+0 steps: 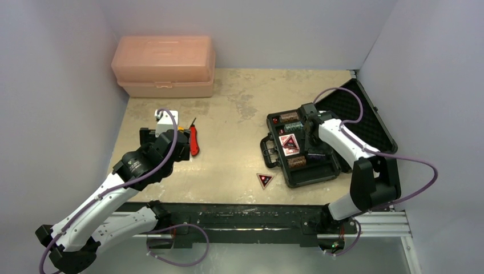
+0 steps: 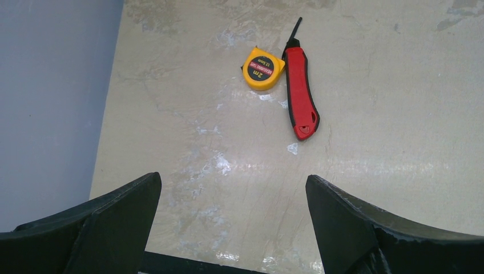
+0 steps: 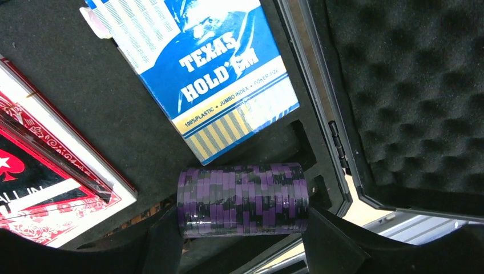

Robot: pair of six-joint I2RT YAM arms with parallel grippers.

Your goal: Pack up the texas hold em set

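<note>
- Right wrist view: the right gripper (image 3: 245, 231) is clamped on both ends of a purple-and-grey striped poker chip stack (image 3: 242, 200). The stack is held sideways, low over the foam near the hinge edge.
- Only that view shows the blue "TEXAS HOLD'EM" card deck box (image 3: 217, 74), just beyond the stack. A red-backed card deck (image 3: 57, 194) is at left. Both lie in the foam.
- Top view: the small black handled case (image 1: 311, 178) sits open on the right of the tan counter (image 1: 228, 160), its egg-crate lid thrown back. The right arm only partly hides the held stack here.
- Top view only: a black-red triangular token (image 1: 264, 180) lies loose on the counter, just beside the case's handle end.
- Left gripper (image 2: 234, 228): fingers spread wide, nothing between them, above bare counter.
- Left wrist view: a yellow tape measure (image 2: 263, 68) lies just beside a red utility knife (image 2: 299, 94). From above, the arm mostly hides the tape.
- A large peach plastic box (image 1: 164, 65) sits closed in the far left corner.
</note>
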